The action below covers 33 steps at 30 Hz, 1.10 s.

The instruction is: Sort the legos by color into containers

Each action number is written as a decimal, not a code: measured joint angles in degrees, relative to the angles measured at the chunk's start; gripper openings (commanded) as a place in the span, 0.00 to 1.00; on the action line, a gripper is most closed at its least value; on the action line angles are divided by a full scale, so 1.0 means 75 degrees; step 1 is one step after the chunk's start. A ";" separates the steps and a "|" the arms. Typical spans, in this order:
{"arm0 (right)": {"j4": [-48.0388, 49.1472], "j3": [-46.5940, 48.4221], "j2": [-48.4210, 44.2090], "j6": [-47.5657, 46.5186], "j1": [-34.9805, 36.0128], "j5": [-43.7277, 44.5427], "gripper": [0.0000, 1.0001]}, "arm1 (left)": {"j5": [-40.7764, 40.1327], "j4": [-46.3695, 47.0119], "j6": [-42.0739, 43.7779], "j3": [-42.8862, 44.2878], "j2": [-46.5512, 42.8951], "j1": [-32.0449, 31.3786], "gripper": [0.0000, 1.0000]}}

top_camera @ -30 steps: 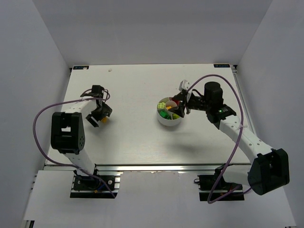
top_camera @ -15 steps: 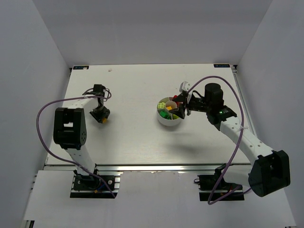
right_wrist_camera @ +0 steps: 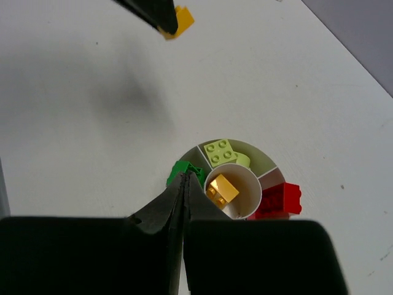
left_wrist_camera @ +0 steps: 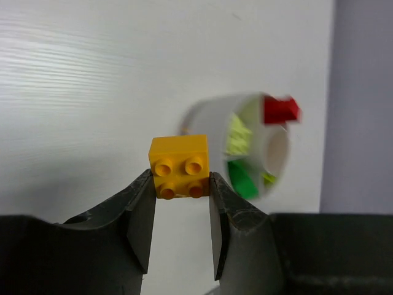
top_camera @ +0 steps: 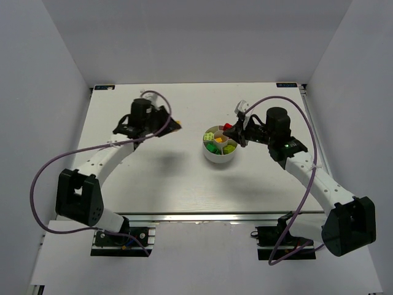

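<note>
My left gripper (left_wrist_camera: 180, 184) is shut on a yellow-orange lego (left_wrist_camera: 178, 166), held in the air to the left of the white divided dish (left_wrist_camera: 202, 114). From above, that gripper (top_camera: 174, 125) and its lego (top_camera: 178, 126) hang over the table, a short way from the dish (top_camera: 218, 158). My right gripper (right_wrist_camera: 186, 176) is shut on nothing, tips over the dark green lego (right_wrist_camera: 179, 167) at the dish's edge. In the dish (right_wrist_camera: 263, 163) lie a lime lego (right_wrist_camera: 220, 152), a yellow one (right_wrist_camera: 221, 189) in the centre cup, and a red one (right_wrist_camera: 280, 200).
The left arm's fingers (right_wrist_camera: 153, 12) and their yellow lego (right_wrist_camera: 179, 21) show at the top of the right wrist view. White walls close the table on three sides. Purple cables loop from both arms.
The left gripper closed on the yellow lego at the left of the table, lifted it and swung right toward the dish. The right gripper shut over the dish.
</note>
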 measured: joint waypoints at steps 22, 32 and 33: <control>-0.0017 0.0111 -0.0318 0.1008 -0.0778 0.0644 0.00 | 0.1227 0.0688 0.0682 0.2678 0.2859 -0.2827 0.23; -0.0006 0.0079 -0.0318 0.1346 -0.0965 0.0458 0.00 | 0.0702 0.0085 0.0889 0.3340 0.3311 -0.2961 0.37; -0.0003 0.0073 -0.0318 0.1355 -0.0970 0.0452 0.00 | 0.0670 0.0044 0.0895 0.3363 0.3337 -0.2958 0.38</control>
